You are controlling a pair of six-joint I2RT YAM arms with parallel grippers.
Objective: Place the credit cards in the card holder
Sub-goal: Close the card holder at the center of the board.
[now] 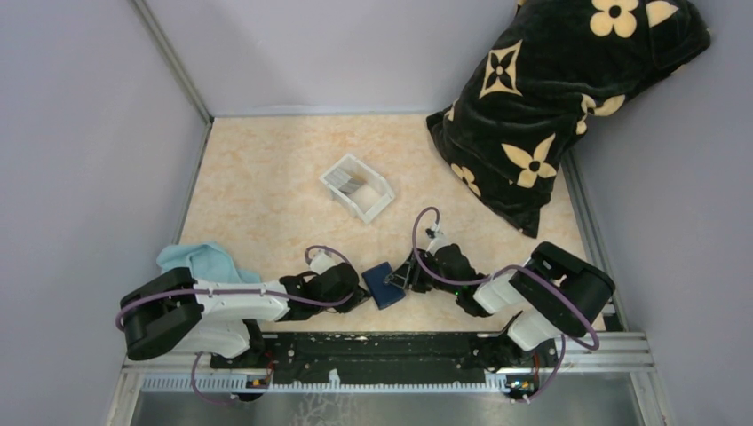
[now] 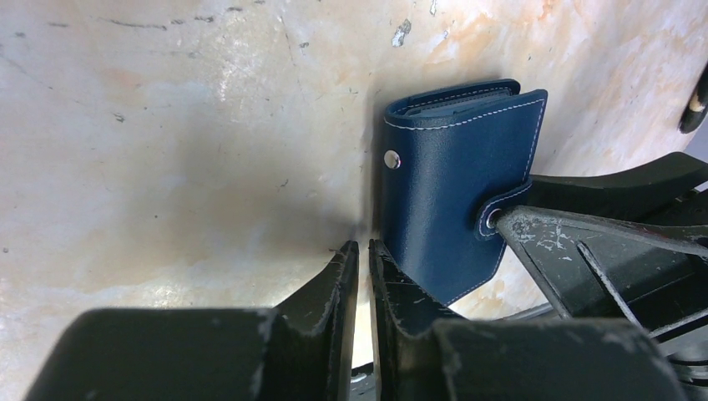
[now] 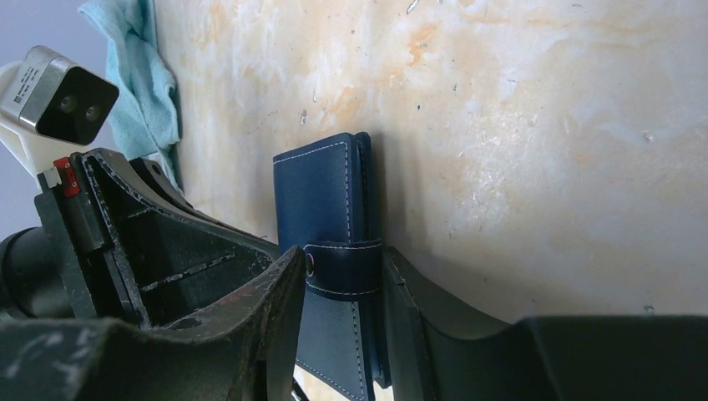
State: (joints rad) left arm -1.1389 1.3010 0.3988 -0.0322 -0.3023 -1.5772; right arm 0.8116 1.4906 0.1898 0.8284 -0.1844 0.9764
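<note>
At the near edge of the table [image 1: 266,177], between the two arms, the card holder [image 2: 455,188] is being held up on its edge, closed. How steeply it is leaning cannot be told. Its strap [image 3: 342,269] is wrapping round one side. The right gripper [image 3: 338,280] is pinching the holder across that strap, one finger pressing each face, so the holder is sitting between the jaws, not beside them. Judged purpose: the right arm is steadying the holder so the other arm can work on it.

The left gripper [image 2: 364,255] is resting on the table just beside the holder's lower corner. Its jaws are all but pressed together, with a sliver of gap and nothing in it. Contact between the nearer finger and the leather cannot be confirmed. A bare stud [image 2: 391,159] is showing on the facing side, but the strap looks fastened.

The credit cards [image 1: 352,185] are lying in the white tray [image 1: 377,206], well apart from both grippers. No card is going in yet, and opening the holder is likely the step in hand.
</note>
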